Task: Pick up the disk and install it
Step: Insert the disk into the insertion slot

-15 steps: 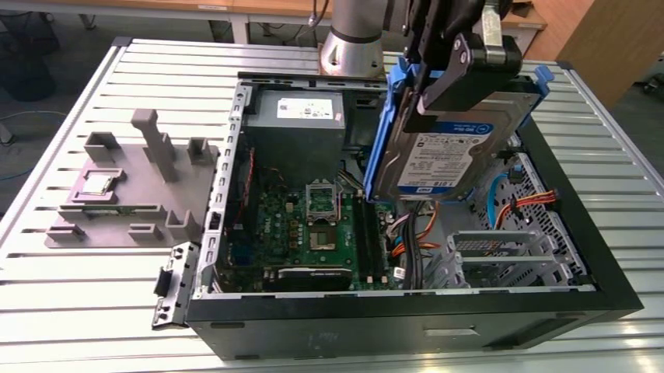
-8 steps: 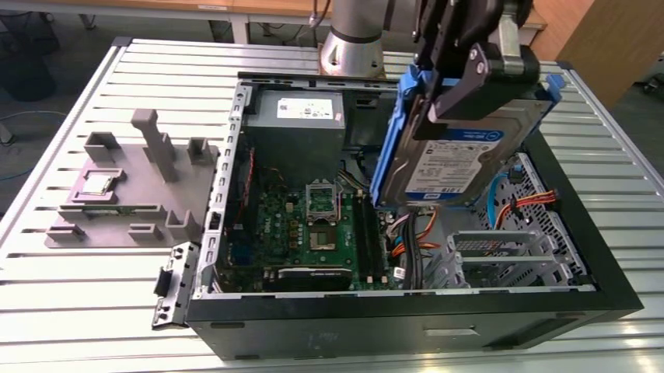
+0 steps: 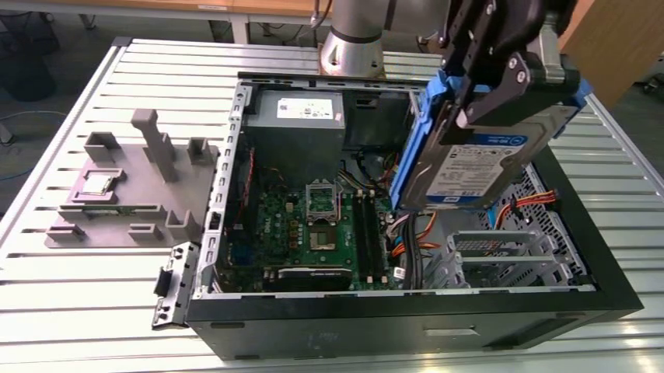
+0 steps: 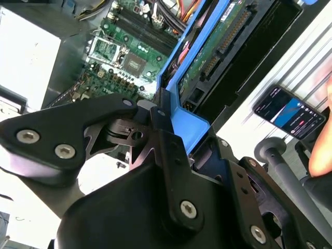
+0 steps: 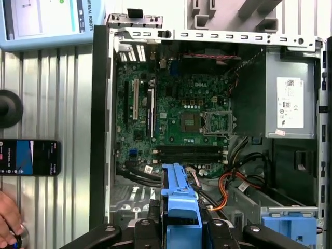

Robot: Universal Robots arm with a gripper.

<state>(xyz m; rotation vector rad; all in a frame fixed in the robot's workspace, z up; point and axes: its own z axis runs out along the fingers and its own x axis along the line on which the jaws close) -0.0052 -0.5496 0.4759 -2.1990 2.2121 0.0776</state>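
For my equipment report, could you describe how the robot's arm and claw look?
The arm is a round silver-grey metal tube with a darker grey section above it. The claw is matte black, built from flat angular plates and linkages that are joined by round silver screws.

Black angular gripper with silver screws on what seems a silver-grey arm.

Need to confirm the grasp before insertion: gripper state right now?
Gripper: shut on the disk, clamped at its blue rail, disk tilted above the open computer case.
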